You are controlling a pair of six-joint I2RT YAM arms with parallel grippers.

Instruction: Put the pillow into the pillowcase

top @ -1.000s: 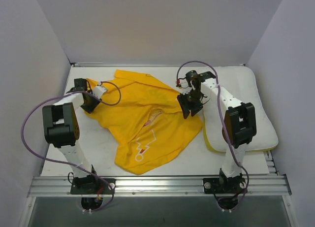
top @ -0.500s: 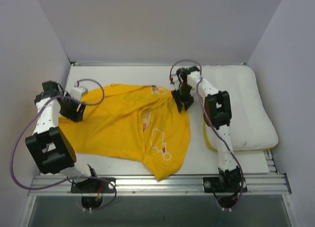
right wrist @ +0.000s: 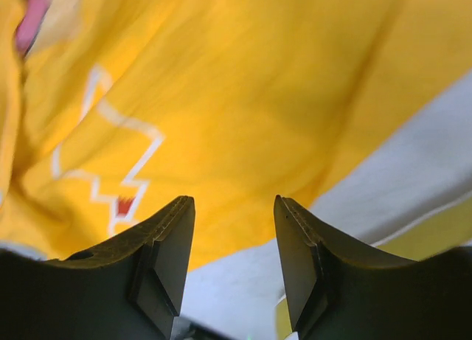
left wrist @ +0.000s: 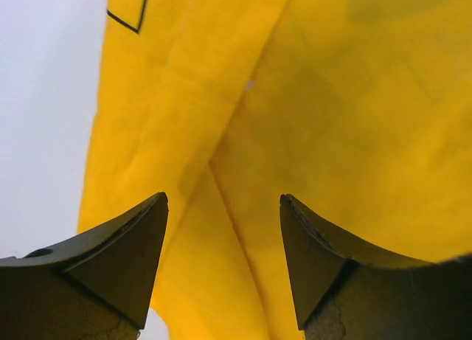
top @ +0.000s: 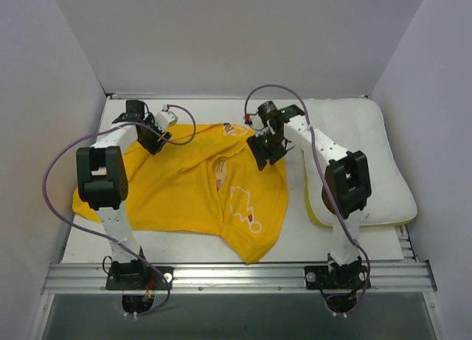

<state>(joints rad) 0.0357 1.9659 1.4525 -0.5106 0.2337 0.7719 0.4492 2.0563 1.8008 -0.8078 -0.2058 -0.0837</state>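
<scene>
Walled in by pale panels [top: 236,37] on three sides, with a metal rail [top: 236,275] along the near edge and purple cables [top: 279,87] looping off both arms. From above, shows the pillowcase [top: 192,189] spread rumpled over the middle of the white table [top: 295,240], printed outline up. Shows the pillow [top: 376,155] lying bare at the right, a strip of table between the two, its left edge crossed by the right arm. Up close at the wrists, gives only yellow folds, a white zigzag outline and a sliver of table. Has the left gripper [top: 153,139] over the cloth's far left edge, fingers spread, pinching nothing. Has the right gripper [top: 263,151] over the far right edge, likewise parted, holding nothing
</scene>
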